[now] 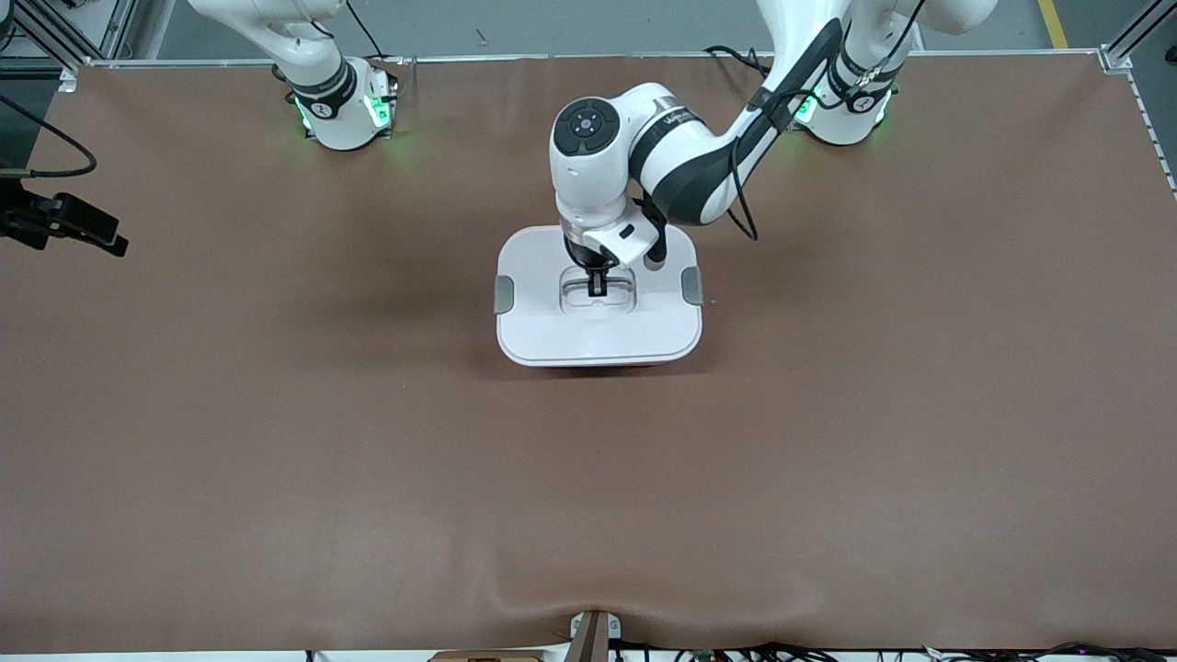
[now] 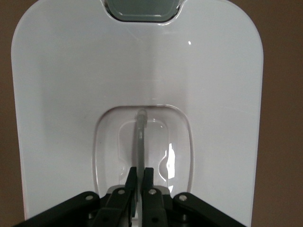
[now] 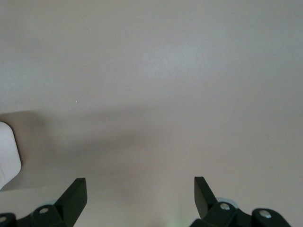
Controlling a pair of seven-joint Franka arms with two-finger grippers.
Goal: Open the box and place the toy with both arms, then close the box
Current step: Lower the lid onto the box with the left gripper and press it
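Box (image 1: pixel 598 317) at centre of frame on brown tabletop (image 1: pixel 276 441): flat white lid (image 2: pixel 71 94) on, grey clips (image 1: pixel 504 294) at both sides. Left gripper (image 1: pixel 598 280) clamped on recessed centre handle (image 2: pixel 140 137). Right gripper (image 3: pixel 140 189) spread wide over bare tabletop, waiting.

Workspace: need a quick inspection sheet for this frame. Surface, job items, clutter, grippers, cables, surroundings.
Surface: brown table mat, one bulge at the edge nearest the front camera.
Job's things: box mid-table, white lid on, grey side clips in place; toy not seen.
Clutter: nothing seen.
Grippers: left gripper down in the lid's recessed handle, fingers shut on the handle bar. Right gripper open over bare mat at the right arm's end of the table, waiting.
Cables: black cable hangs along the left arm; more wires along the mat's edge nearest the front camera.
Surroundings: grey floor, metal frame posts at the corners.
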